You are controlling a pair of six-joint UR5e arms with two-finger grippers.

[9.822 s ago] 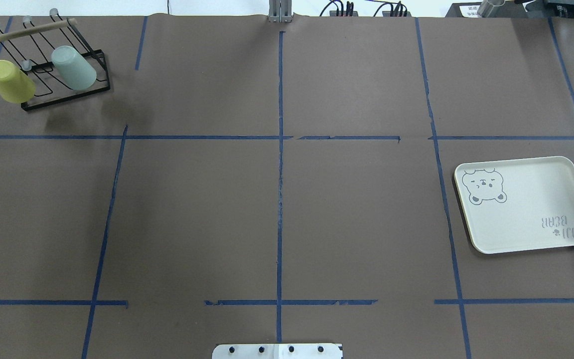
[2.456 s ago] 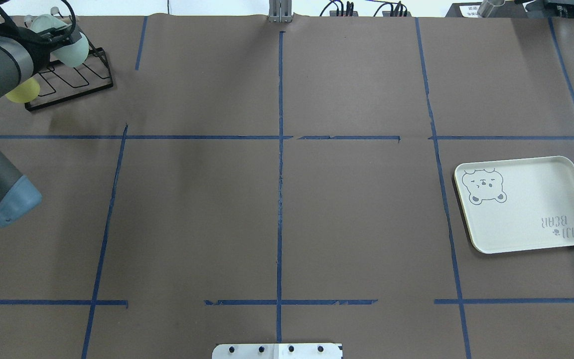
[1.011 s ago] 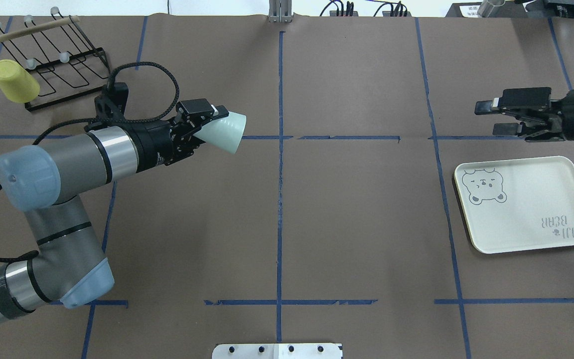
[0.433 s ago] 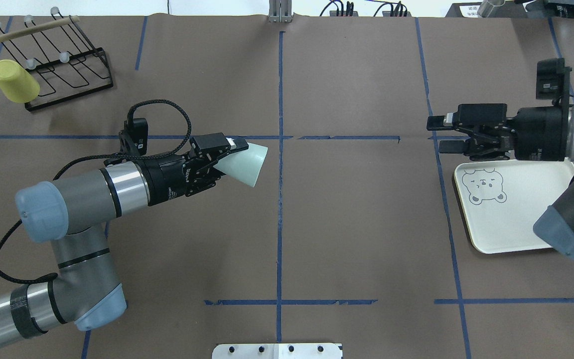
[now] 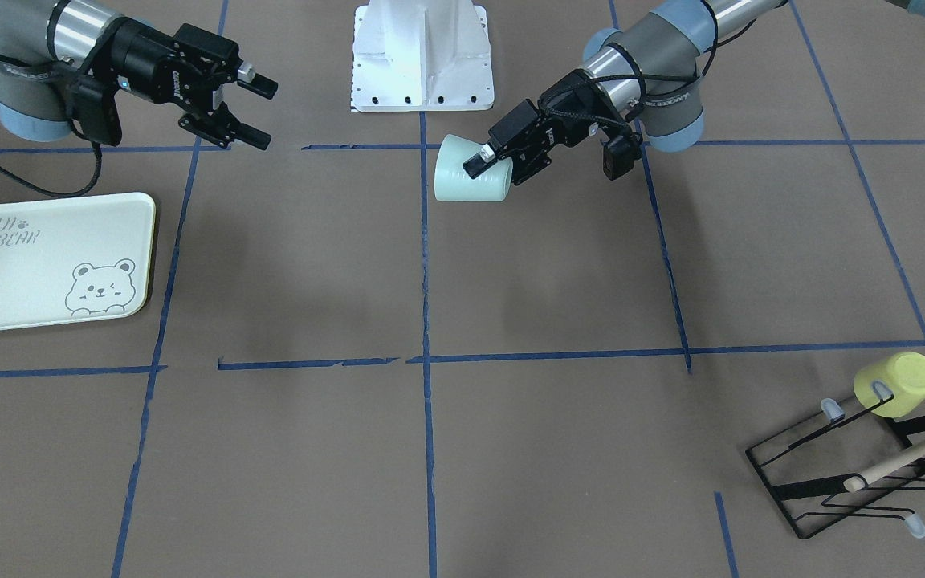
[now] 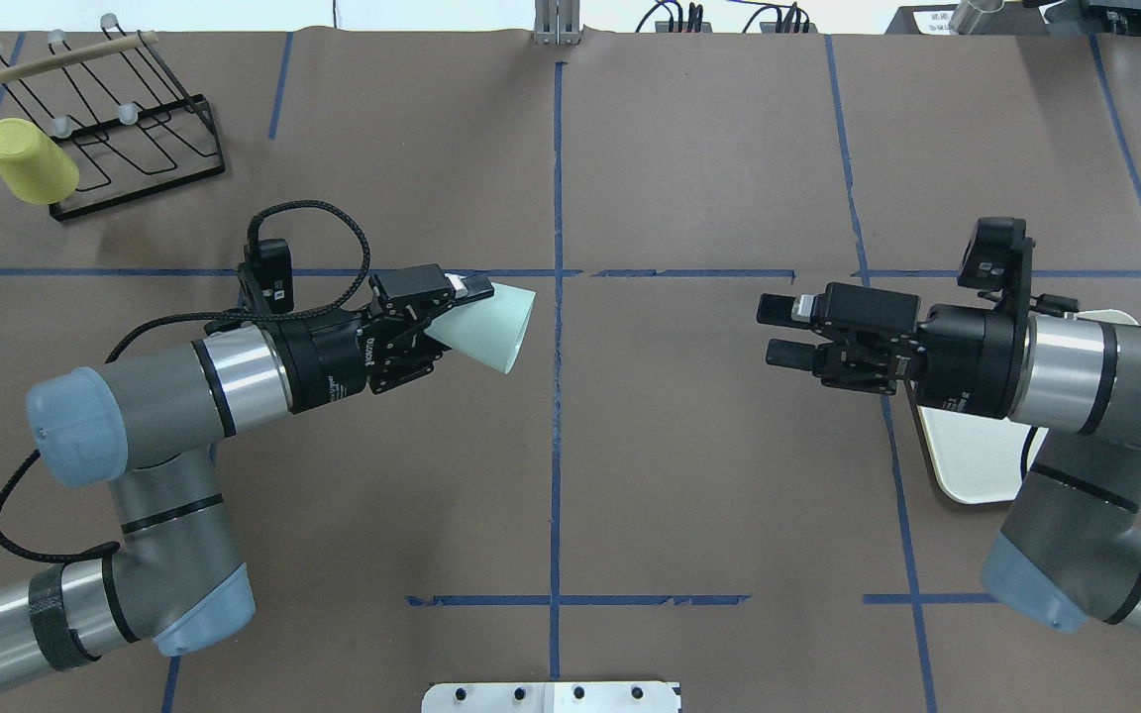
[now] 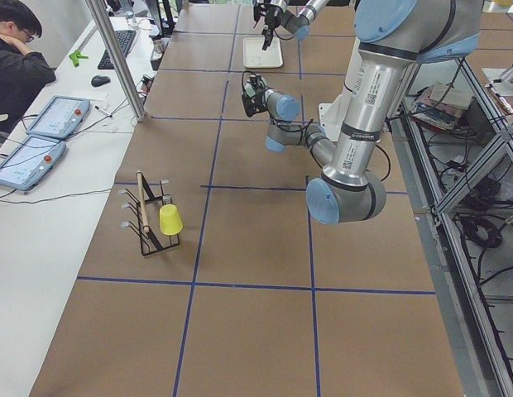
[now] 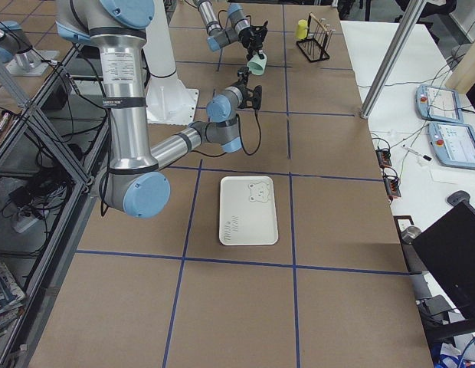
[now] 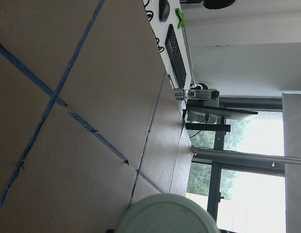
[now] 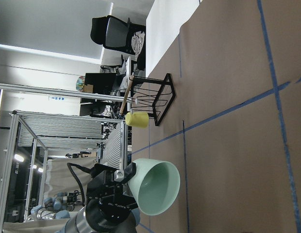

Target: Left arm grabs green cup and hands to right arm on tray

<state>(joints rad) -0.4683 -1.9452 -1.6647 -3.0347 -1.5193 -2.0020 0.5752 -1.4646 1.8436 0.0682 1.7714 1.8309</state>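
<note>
My left gripper (image 6: 447,315) is shut on the base end of the pale mint green cup (image 6: 493,327) and holds it on its side above the table, just left of the centre line, mouth towards the right arm. The front-facing view shows the cup (image 5: 466,172) and the left gripper (image 5: 496,156). The right wrist view looks into the cup's mouth (image 10: 158,187). My right gripper (image 6: 778,332) is open and empty, pointing at the cup, well apart from it. The cream bear tray (image 5: 29,265) lies flat; in the overhead view the right arm covers most of the tray (image 6: 972,465).
A black wire rack (image 6: 135,139) stands at the far left corner with a yellow-green cup (image 6: 31,163) hung on it. Blue tape lines cross the brown table. The robot's white base (image 5: 422,56) is at the near edge.
The left arm took the green cup off the rack and carried it towards the centre. The right arm came in from the right; its open gripper moved left past the tray.
</note>
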